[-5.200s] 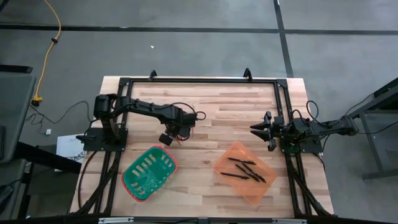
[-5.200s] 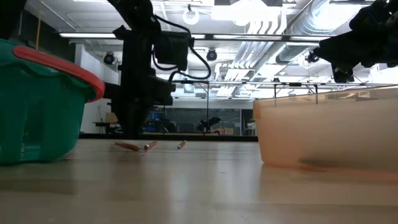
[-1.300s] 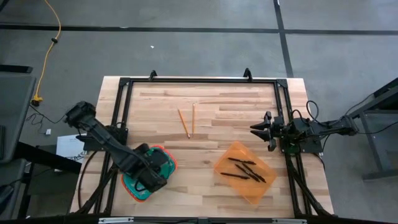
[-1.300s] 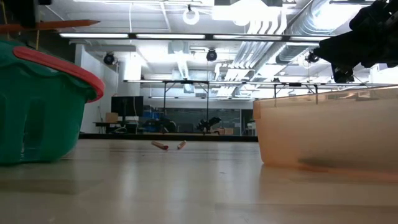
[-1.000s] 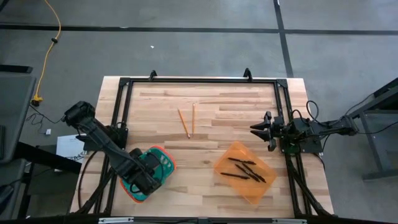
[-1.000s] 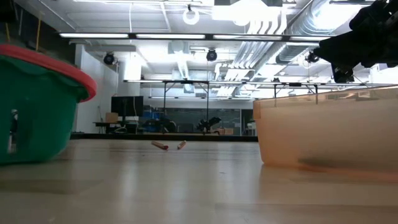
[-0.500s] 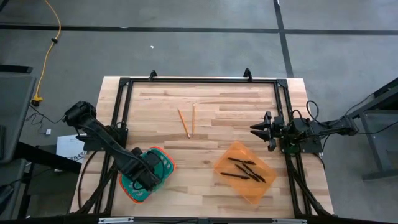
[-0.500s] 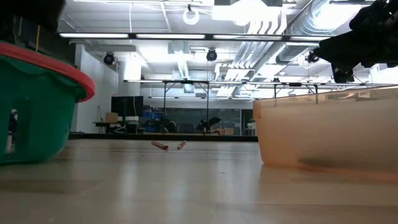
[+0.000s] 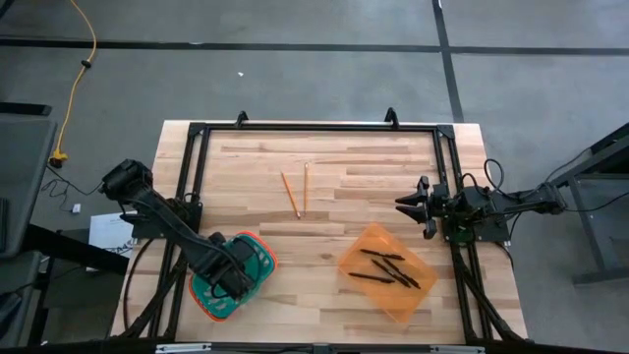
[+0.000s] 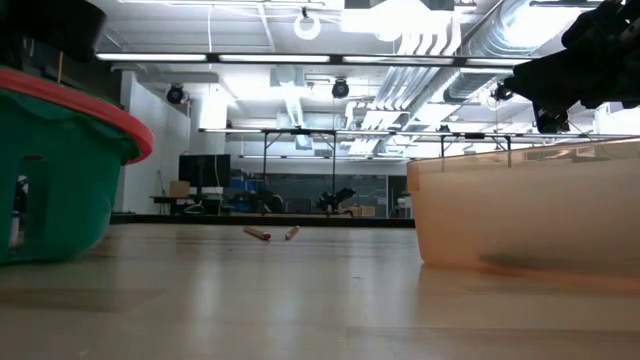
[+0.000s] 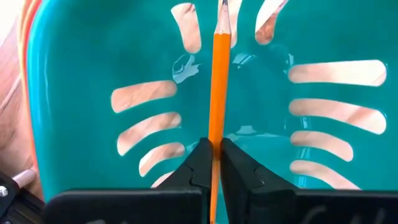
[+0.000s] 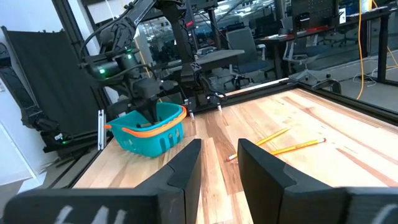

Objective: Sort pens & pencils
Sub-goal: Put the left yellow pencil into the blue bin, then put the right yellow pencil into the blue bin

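Hanging over the green basket (image 11: 81, 68), the left tool (image 11: 214, 163) pinches a pencil (image 11: 217, 87) whose point aims sideways above the slotted floor; right tool (image 12: 219, 163) waits open

I count three orange-yellow pencils. Two pencils (image 9: 297, 192) lie on the wooden table (image 9: 373, 177), up toward twelve o'clock. One pencil (image 11: 217, 106) is pinched in the left gripper (image 11: 214, 163), over the green basket (image 9: 257, 258) at about seven o'clock. Four black pens (image 9: 385, 266) lie in the orange bin (image 9: 366, 238) at about five o'clock. So there are two containers and two robot arms.
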### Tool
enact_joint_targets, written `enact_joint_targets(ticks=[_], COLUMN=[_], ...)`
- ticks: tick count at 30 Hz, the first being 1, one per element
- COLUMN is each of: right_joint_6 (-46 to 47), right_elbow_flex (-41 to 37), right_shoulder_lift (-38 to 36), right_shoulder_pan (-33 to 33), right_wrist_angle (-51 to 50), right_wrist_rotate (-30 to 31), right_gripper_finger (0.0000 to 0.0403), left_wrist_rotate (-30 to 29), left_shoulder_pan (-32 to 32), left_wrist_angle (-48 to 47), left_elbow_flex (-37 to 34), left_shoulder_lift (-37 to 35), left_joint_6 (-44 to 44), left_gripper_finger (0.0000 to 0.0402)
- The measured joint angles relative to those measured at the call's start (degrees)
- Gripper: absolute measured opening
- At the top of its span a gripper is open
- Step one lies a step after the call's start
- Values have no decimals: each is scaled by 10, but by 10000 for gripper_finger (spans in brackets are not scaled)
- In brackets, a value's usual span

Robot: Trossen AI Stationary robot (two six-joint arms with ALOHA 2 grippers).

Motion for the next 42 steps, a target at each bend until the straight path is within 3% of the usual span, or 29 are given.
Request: enact_joint_targets(ticks=[5,13,18,28,38,42], right_joint_6=[0,0,0,0,0,0], right_elbow_flex=[0,0,0,0,0,0], right_shoulder_lift=[0,0,0,0,0,0], right_shoulder_pan=[0,0,0,0,0,0], right_wrist_angle=[0,0,0,0,0,0], right_wrist_rotate=[0,0,0,0,0,0], right_gripper_finger=[96,96,96,96,96,96], left_wrist_rotate=[0,-14,2,-40,49,3], left_shoulder_pan=[0,0,19,134,256,284], left_wrist_angle=[1,1,-43,-94,-67,-20], left_elbow_flex=[0,0,34,82,100,101], left_shoulder_lift=[0,0,0,0,0,0], left_joint_6=[0,5,37,204,398,506], left_gripper_finger=[17,81,89,62,60,60])
